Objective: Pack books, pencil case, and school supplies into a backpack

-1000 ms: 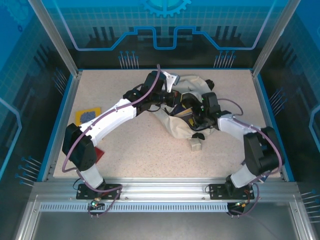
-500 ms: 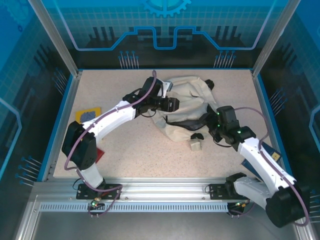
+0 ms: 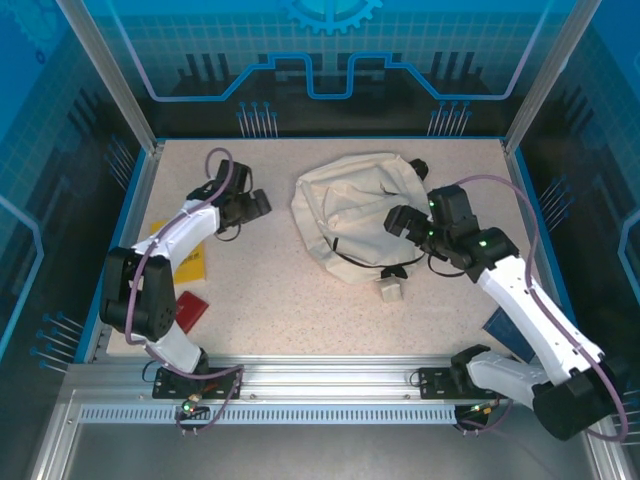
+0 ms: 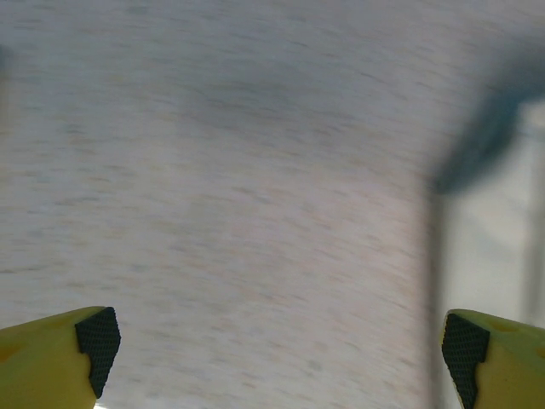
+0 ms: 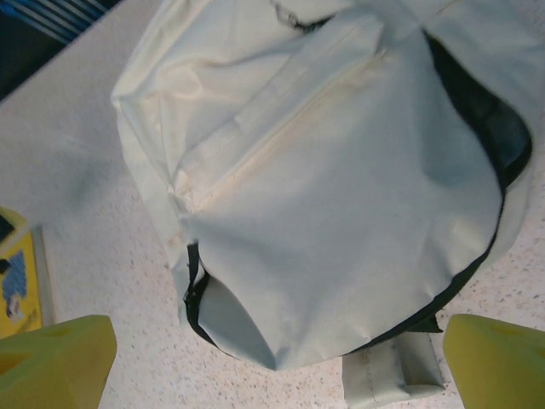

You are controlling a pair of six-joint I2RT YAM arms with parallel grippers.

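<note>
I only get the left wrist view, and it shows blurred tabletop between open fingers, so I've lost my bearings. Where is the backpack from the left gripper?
Observer: From the top camera, the backpack lies to the right of the left gripper, apart from it.
Operator: Any book close to me?
Observer: A yellow book lies flat on the table, left of your gripper and nearer the near edge, partly under the arm.
Operator: What is the right gripper doing?
Observer: The right gripper is open and empty at the backpack's right side, its camera looking down on the cream fabric.
</note>
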